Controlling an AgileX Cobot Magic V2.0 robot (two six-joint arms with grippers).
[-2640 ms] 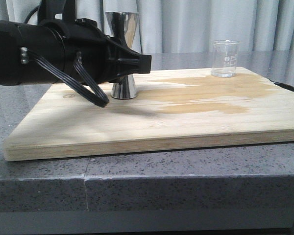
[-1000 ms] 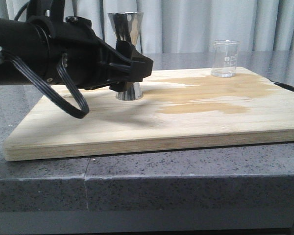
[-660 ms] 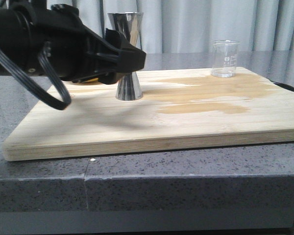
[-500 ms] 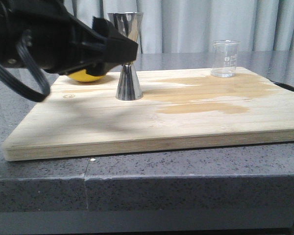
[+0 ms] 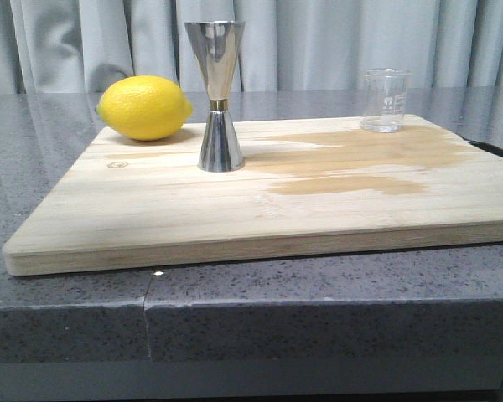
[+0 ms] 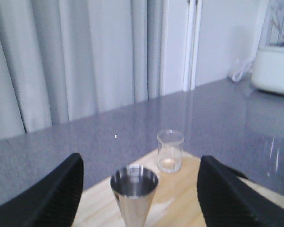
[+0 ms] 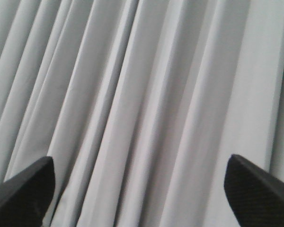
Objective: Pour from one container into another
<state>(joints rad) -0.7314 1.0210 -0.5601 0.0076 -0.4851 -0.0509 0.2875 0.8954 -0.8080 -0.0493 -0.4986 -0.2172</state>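
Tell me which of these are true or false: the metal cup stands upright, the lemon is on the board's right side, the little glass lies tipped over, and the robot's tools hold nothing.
1. The steel jigger stands upright on the wooden board. True.
2. The lemon sits at the board's right side. False: it sits at the far left, beside the jigger.
3. The glass beaker lies tipped over. False: it stands upright at the board's far right corner.
4. The left tool and right tool hold nothing. True: both are open and empty.
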